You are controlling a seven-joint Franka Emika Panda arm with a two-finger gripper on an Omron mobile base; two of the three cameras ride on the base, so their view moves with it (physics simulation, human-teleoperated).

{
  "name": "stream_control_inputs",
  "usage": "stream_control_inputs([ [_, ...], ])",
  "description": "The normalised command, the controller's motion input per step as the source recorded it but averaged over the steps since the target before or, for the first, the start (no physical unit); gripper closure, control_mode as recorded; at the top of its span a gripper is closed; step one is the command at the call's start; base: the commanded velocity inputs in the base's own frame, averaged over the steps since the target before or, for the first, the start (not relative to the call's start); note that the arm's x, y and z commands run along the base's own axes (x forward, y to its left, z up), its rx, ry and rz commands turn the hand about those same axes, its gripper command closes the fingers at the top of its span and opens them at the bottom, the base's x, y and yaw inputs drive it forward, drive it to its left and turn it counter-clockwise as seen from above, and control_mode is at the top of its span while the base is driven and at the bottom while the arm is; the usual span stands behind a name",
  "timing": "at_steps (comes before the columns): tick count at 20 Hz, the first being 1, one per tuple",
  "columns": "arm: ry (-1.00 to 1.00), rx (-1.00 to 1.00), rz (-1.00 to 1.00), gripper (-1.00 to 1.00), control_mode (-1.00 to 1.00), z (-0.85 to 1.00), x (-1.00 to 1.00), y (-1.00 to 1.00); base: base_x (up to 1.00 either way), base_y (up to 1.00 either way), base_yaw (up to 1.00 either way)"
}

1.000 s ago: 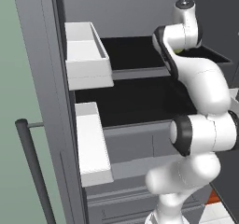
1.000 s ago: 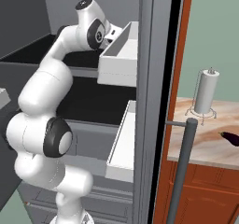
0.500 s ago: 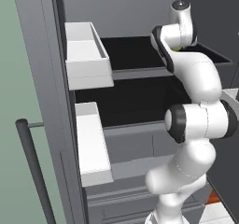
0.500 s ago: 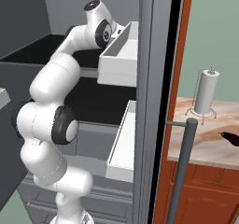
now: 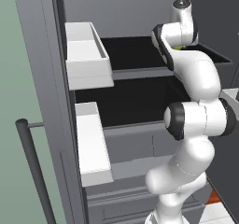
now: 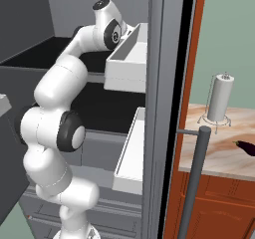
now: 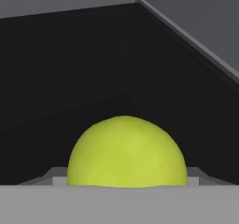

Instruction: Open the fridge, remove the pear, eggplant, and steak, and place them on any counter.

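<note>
Up close, round glossy yellow-green pear (image 7: 127,152) on dark shelf; fingers' state unclear.

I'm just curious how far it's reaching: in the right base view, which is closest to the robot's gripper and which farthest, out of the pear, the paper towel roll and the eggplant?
1. The pear, right at the gripper, inside the fridge.
2. The paper towel roll, upright on the counter to the right.
3. The eggplant, lying at the counter's far right edge.
</note>
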Motion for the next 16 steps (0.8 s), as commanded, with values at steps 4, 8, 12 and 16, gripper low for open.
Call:
stream_control_inputs([
  [4, 0.01, 0.00, 0.00, 1.00, -1.00, -0.18, 0.04, -0.24, 0.00, 0.00, 0.00],
  [8, 0.01, 0.00, 0.00, 1.00, -1.00, -0.01, 0.00, -0.01, 0.00, 0.00, 0.00],
  [12, 0.00, 0.00, 0.02, 1.00, -1.00, 0.00, -0.30, 0.00, 0.00, 0.00, 0.00],
  [16, -0.06, 0.00, 0.13, 1.00, -1.00, 0.00, -0.85, 0.05, 0.00, 0.00, 0.00],
])
